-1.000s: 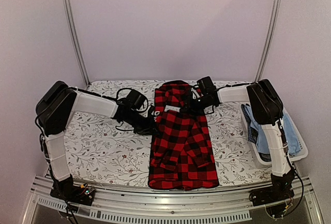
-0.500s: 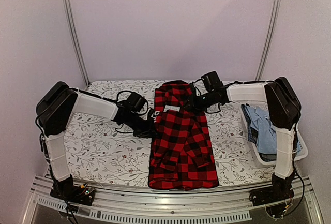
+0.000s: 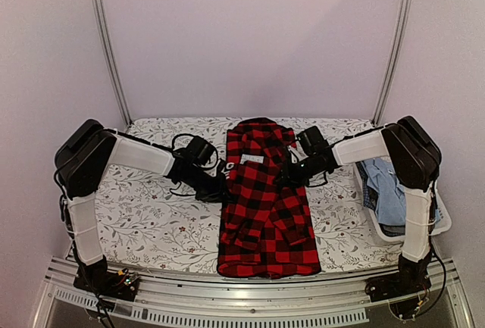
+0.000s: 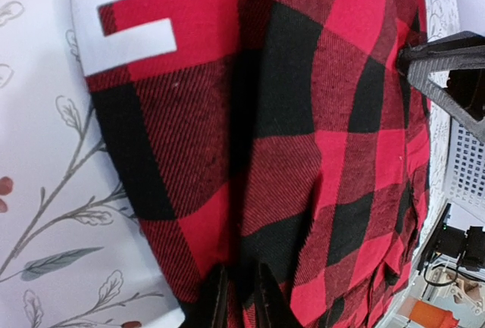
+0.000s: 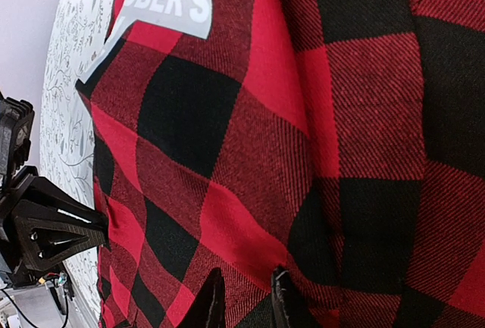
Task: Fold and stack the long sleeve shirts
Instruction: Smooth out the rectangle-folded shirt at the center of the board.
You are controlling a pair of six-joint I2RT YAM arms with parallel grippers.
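Two arms reach inward from either side of the table (image 3: 151, 214), which is covered in a floral-print cloth. One red-and-black checked shirt (image 3: 265, 214) lies along the middle of the table. Its collar end points to the far wall and its hem lies at the near edge. The shirt is drawn in to a long, narrow shape, with loose folds across its upper surface.

Left gripper (image 3: 218, 185): low at the shirt's left edge, about halfway along its length. In the wrist view its fingers (image 4: 220, 301) stand nearly together, with the edge of the checked cloth pinched between them. White lettering (image 4: 125, 17) shows on the cloth just beyond the grip.

Right gripper (image 3: 286, 178): set down on the shirt's right half, roughly level with the left one. Its fingers (image 5: 212, 298) are close together, and the cloth lies loose under them, not yet gripped.

The two grippers face each other across the width of the garment. Each is in contact with it and they are apart from one another.

One white basket (image 3: 439, 226) stands at the right edge of the table beside the right arm. It holds blue garments (image 3: 386, 192) in a heap, and I cannot tell how many.
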